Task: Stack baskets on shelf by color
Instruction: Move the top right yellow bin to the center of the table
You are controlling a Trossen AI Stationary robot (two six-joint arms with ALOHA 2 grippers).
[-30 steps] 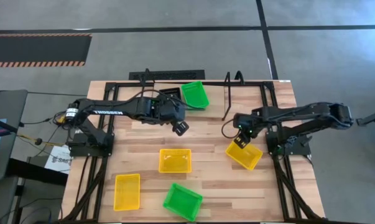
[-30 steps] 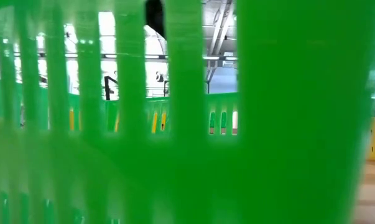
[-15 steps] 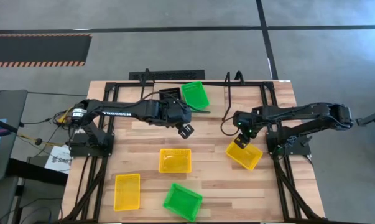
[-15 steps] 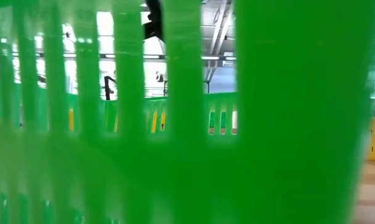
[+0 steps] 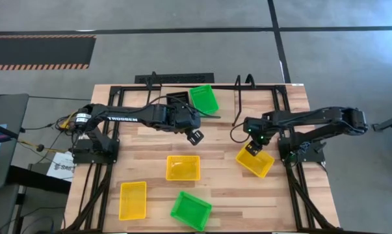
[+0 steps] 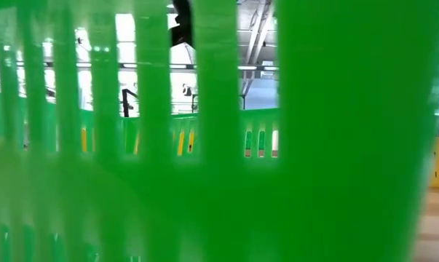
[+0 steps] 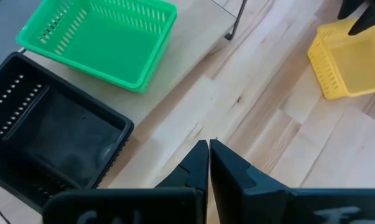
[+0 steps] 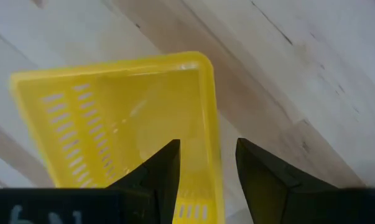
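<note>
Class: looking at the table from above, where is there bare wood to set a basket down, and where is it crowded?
Bare: the strip between the left yellow basket and middle yellow basket; the corner beyond the front green basket. Crowded: around the right tool, straddling the right yellow basket.

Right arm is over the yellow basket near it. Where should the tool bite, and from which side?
Take the yellow basket by its thin side wall, coming straight down from above. It sits upright and open-topped, and the right tool is open with that wall's rim between its fingers, one inside the basket and one outside. The perforated wall looks thin enough to pinch.
</note>
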